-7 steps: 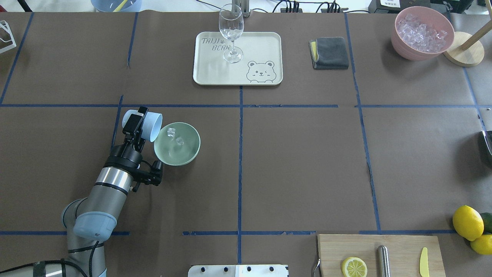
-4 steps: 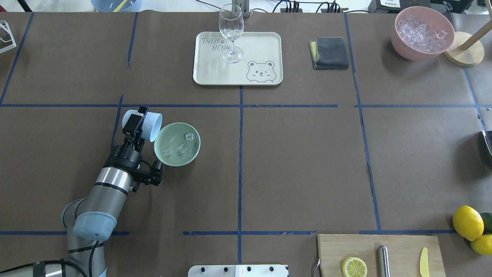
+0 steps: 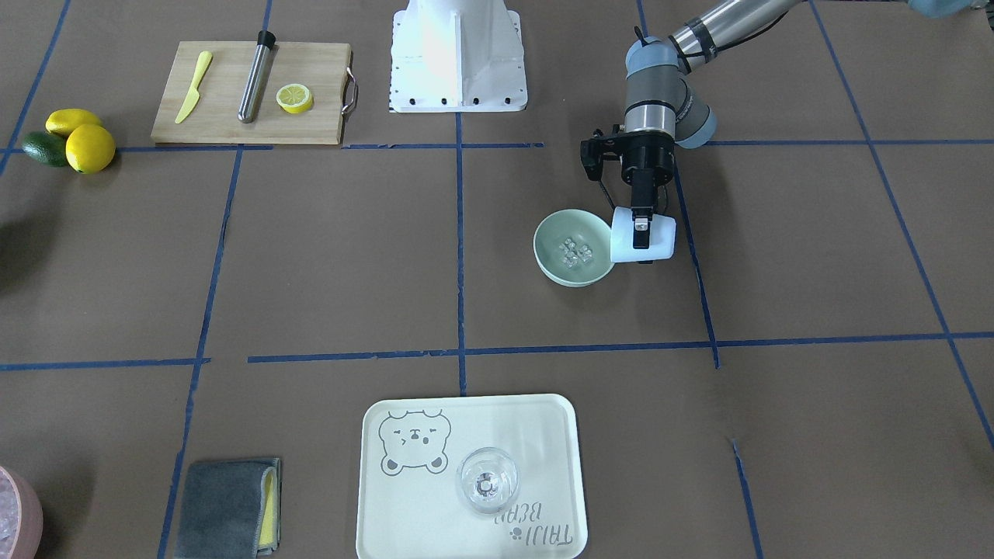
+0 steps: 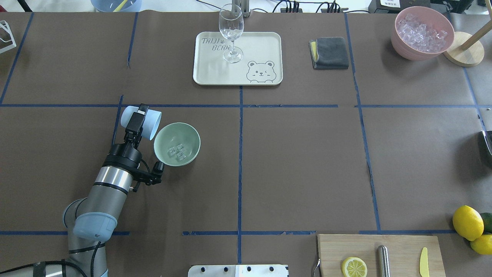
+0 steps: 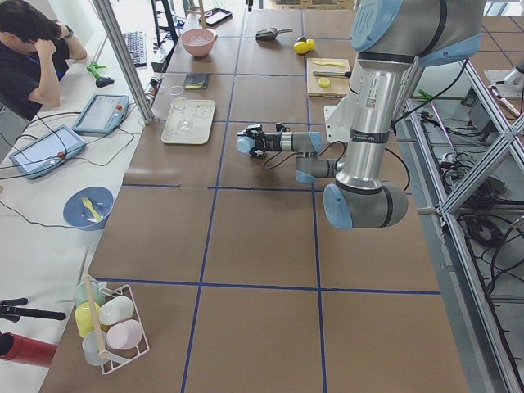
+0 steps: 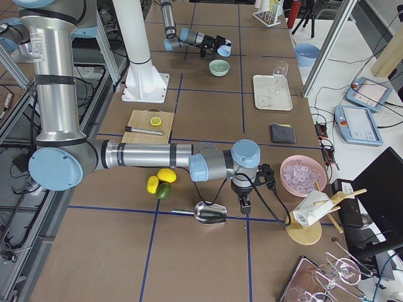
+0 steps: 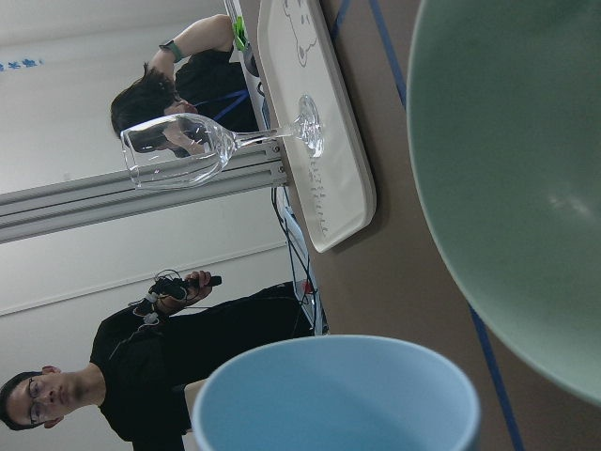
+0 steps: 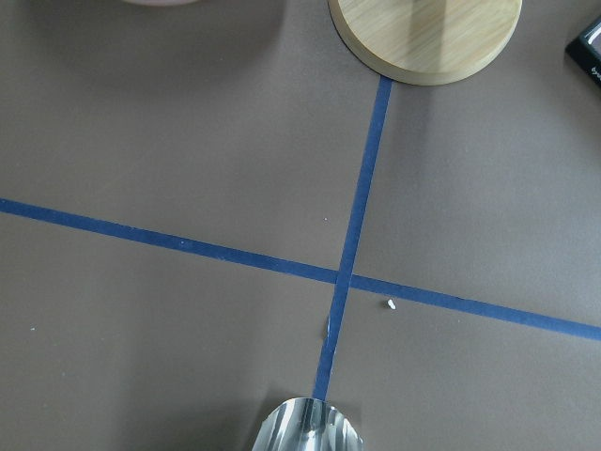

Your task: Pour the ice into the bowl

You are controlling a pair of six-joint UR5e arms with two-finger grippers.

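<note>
The mint-green bowl (image 4: 194, 139) stands on the table's left half and also shows in the front view (image 3: 543, 250). Several clear ice cubes (image 4: 177, 152) lie at its bottom, also seen from the front (image 3: 575, 251). My left gripper (image 4: 139, 117) is shut on a light blue cup (image 4: 154, 125), held on its side with its mouth at the bowl's rim. The left wrist view shows the cup's rim (image 7: 338, 395) beside the bowl's wall (image 7: 526, 169). My right gripper (image 6: 243, 202) hovers far right near a metal scoop (image 6: 211, 214). I cannot tell whether it is open.
A cream tray (image 4: 261, 46) with a wine glass (image 4: 231, 30) stands at the back centre. A grey cloth (image 4: 329, 52) and a pink bowl of ice (image 4: 423, 32) sit back right. A cutting board (image 4: 376, 250) and lemons (image 4: 467, 222) are front right.
The ice cubes have dropped out of the cup and settled together at the bowl's bottom. The cup has shifted slightly away from the bowl.
</note>
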